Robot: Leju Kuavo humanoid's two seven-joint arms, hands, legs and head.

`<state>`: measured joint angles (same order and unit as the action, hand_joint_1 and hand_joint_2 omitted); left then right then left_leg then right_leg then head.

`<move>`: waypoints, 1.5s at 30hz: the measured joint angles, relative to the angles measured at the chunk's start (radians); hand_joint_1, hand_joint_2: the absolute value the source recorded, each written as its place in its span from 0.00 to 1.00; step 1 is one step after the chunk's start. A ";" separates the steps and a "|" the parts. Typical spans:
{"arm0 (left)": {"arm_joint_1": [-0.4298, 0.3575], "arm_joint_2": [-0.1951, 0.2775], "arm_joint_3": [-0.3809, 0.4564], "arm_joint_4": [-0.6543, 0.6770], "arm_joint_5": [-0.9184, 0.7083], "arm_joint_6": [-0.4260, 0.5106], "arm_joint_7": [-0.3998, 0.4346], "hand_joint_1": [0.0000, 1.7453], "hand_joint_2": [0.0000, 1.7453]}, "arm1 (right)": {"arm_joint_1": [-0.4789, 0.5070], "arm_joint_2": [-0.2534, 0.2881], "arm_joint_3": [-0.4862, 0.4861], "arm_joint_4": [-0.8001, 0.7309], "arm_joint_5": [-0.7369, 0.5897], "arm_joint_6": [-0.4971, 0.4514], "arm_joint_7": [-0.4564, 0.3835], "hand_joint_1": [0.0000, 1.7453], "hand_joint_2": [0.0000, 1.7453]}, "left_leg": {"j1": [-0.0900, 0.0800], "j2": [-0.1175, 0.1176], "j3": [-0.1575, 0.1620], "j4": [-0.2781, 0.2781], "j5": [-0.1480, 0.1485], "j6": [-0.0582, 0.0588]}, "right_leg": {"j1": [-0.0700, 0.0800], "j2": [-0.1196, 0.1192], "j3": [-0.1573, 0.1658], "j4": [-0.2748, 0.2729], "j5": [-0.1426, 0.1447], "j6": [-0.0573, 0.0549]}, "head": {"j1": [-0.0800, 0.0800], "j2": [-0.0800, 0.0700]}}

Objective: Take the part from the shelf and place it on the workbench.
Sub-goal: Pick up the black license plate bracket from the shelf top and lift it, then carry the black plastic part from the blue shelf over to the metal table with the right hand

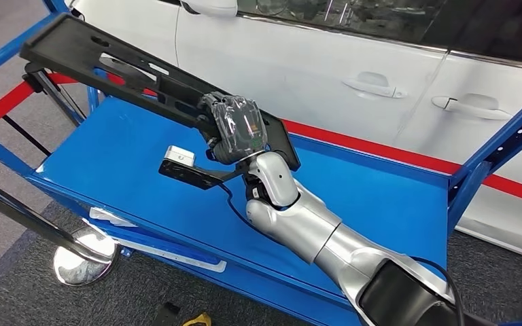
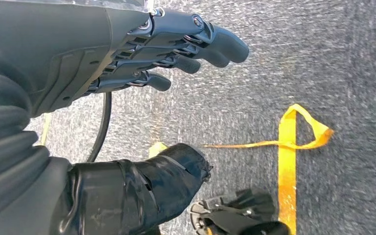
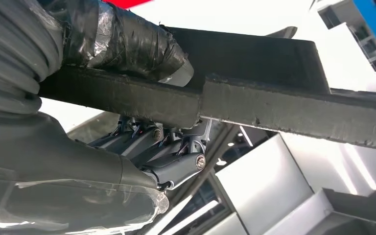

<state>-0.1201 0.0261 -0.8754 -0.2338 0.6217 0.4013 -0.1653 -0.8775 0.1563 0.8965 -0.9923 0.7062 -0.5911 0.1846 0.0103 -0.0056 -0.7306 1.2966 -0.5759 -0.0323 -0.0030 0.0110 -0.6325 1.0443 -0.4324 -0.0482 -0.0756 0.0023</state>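
One right hand [image 1: 234, 125] grips the black part [image 1: 109, 61], fingers [image 3: 176, 166] partly hidden; left hand [image 2: 142, 54] empty, fingers apart.

- Long flat black plastic part [image 1: 129, 64], with cut-outs and openings along its length.
- Held tilted above the blue workbench [image 1: 380, 197], raised off its surface, near end over the middle, far end reaching past the far left corner.
- Gripped at its near end by the right hand [image 1: 234, 125].
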 joint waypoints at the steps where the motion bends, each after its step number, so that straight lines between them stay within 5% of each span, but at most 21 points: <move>1: 0.001 0.000 0.000 0.000 0.003 0.000 0.000 0.00 1.00 | 0.004 -0.002 -0.002 -0.003 -0.004 -0.002 -0.003 1.00 1.00 | 0.000 0.000 0.010 -0.032 0.030 0.000 | 0.000 0.000 0.002 0.000 -0.001 0.000 | 0.000 0.000; 3: 0.000 0.002 0.002 0.000 0.011 0.000 0.000 0.00 1.00 | 0.009 -0.004 -0.010 -0.012 -0.011 -0.011 -0.011 1.00 1.00 | 0.000 0.000 0.069 -0.168 0.104 0.006 | 0.001 0.002 0.005 0.001 -0.003 0.002 | 0.000 0.000; 5: -0.001 0.002 0.005 0.000 0.015 0.001 -0.003 0.00 1.00 | 0.009 -0.005 -0.019 -0.021 -0.013 -0.026 -0.017 1.00 1.00 | -0.005 0.000 0.112 -0.266 0.135 0.015 | 0.003 0.003 0.003 0.001 -0.002 0.007 | 0.001 0.000; 8: 0.001 0.002 0.010 0.000 0.016 0.001 -0.006 0.00 1.00 | 0.015 -0.008 -0.028 -0.035 -0.018 -0.040 -0.021 1.00 1.00 | -0.008 -0.001 0.120 -0.289 0.137 0.030 | 0.004 0.002 -0.002 -0.001 0.000 0.021 | 0.001 0.000; 10: 0.001 0.002 0.010 0.000 0.015 0.001 -0.006 0.00 1.00 | 0.020 -0.009 -0.033 -0.045 -0.021 -0.040 -0.023 1.00 1.00 | -0.003 0.001 0.125 -0.301 0.145 0.043 | 0.004 0.000 -0.013 0.028 -0.025 0.030 | 0.003 0.000; 13: 0.000 0.003 0.012 0.000 0.015 0.001 -0.006 0.00 1.00 | 0.027 -0.013 -0.041 -0.058 -0.026 -0.040 -0.025 1.00 1.00 | -0.002 0.003 0.125 -0.305 0.150 0.053 | 0.001 -0.001 -0.084 0.199 -0.116 0.040 | 0.005 0.000; 15: 0.001 0.003 0.013 0.000 0.016 0.003 -0.007 0.00 1.00 | 0.038 -0.019 -0.043 -0.065 -0.039 -0.040 -0.026 1.00 1.00 | -0.002 0.003 0.123 -0.301 0.150 0.053 | -0.003 -0.001 -0.113 0.273 -0.135 0.044 | 0.006 0.000; 16: 0.002 0.003 0.014 0.000 0.016 0.003 -0.008 0.00 1.00 | 0.042 -0.021 -0.044 -0.070 -0.050 -0.041 -0.028 1.00 1.00 | -0.002 0.002 0.121 -0.298 0.150 0.053 | -0.005 -0.001 -0.101 0.255 -0.118 0.046 | 0.006 0.000; 20: 0.003 0.001 0.016 0.000 0.023 0.006 -0.016 0.00 1.00 | 0.045 -0.027 -0.056 -0.101 -0.107 -0.050 -0.040 1.00 1.00 | -0.002 -0.001 0.107 -0.272 0.144 0.038 | -0.009 0.002 0.013 0.037 -0.036 0.042 | 0.004 0.000; 24: 0.004 0.002 0.017 0.000 0.027 0.011 -0.018 0.00 1.00 | 0.045 -0.034 -0.066 -0.124 -0.121 -0.058 -0.043 1.00 1.00 | 0.001 -0.001 0.093 -0.264 0.142 0.016 | -0.004 0.004 0.012 0.018 -0.022 0.019 | 0.004 0.000; 26: 0.004 0.002 0.017 0.000 0.027 0.011 -0.018 0.00 1.00 | 0.044 -0.035 -0.068 -0.133 -0.122 -0.058 -0.043 1.00 1.00 | 0.003 0.000 0.068 -0.205 0.096 0.007 | -0.007 0.001 0.008 0.012 -0.013 0.006 | 0.001 0.000; 28: 0.004 0.002 0.017 0.000 0.027 0.012 -0.018 0.00 1.00 | 0.045 -0.035 -0.069 -0.140 -0.122 -0.058 -0.044 1.00 1.00 | 0.004 0.001 0.021 -0.080 0.025 0.000 | -0.005 -0.001 0.002 0.012 -0.008 0.000 | -0.001 0.000; 30: 0.005 0.002 0.017 0.000 0.027 0.012 -0.018 0.00 1.00 | 0.047 -0.037 -0.069 -0.143 -0.124 -0.058 -0.045 1.00 1.00 | 0.005 0.001 -0.006 0.006 -0.006 -0.002 | -0.003 -0.002 -0.005 0.013 -0.004 -0.002 | 0.000 0.000; 32: 0.005 0.002 0.017 0.000 0.027 0.012 -0.018 0.00 1.00 | 0.048 -0.039 -0.069 -0.146 -0.127 -0.058 -0.045 1.00 1.00 | 0.004 0.001 0.037 -0.052 0.031 0.003 | -0.002 -0.002 -0.009 0.014 -0.001 -0.001 | 0.000 0.000; 35: 0.002 0.005 0.018 0.000 0.027 0.013 -0.018 0.00 1.00 | 0.047 -0.040 -0.070 -0.159 -0.133 -0.058 -0.045 1.00 1.00 | -0.003 0.000 0.146 -0.245 0.094 0.018 | -0.001 -0.002 -0.013 0.015 0.005 0.007 | 0.000 0.000; 39: 0.001 0.006 0.018 0.000 0.027 0.013 -0.018 0.00 1.00 | 0.048 -0.047 -0.072 -0.177 -0.137 -0.058 -0.042 1.00 1.00 | -0.007 0.000 0.158 -0.288 0.110 0.036 | -0.001 -0.002 -0.021 0.012 0.014 0.030 | 0.001 0.000; 41: -0.001 0.006 0.018 0.000 0.027 0.014 -0.018 0.00 1.00 | 0.047 -0.053 -0.073 -0.185 -0.138 -0.058 -0.039 1.00 1.00 | -0.002 0.004 0.157 -0.303 0.125 0.048 | 0.000 -0.002 -0.040 0.054 -0.023 0.039 | 0.004 0.000; 43: -0.003 0.007 0.018 0.000 0.026 0.014 -0.018 0.00 1.00 | 0.048 -0.059 -0.074 -0.190 -0.139 -0.058 -0.038 1.00 1.00 | 0.000 0.006 0.148 -0.304 0.134 0.055 | -0.001 -0.003 -0.084 0.169 -0.097 0.045 | 0.007 0.000; 45: -0.003 0.007 0.018 0.000 0.027 0.014 -0.018 0.00 1.00 | 0.050 -0.066 -0.074 -0.193 -0.140 -0.058 -0.037 1.00 1.00 | -0.001 0.006 0.134 -0.297 0.139 0.056 | -0.004 -0.003 -0.116 0.267 -0.138 0.049 | 0.007 0.000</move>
<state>-0.1230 0.0332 -0.8573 -0.2338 0.6483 0.4154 -0.1831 -0.8271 0.0899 0.8228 -1.1849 0.5665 -0.6488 0.1474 0.0095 0.0008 -0.5962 0.9993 -0.4370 0.0239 -0.0074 0.0081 -0.7484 1.3112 -0.5701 0.0008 -0.0690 0.0023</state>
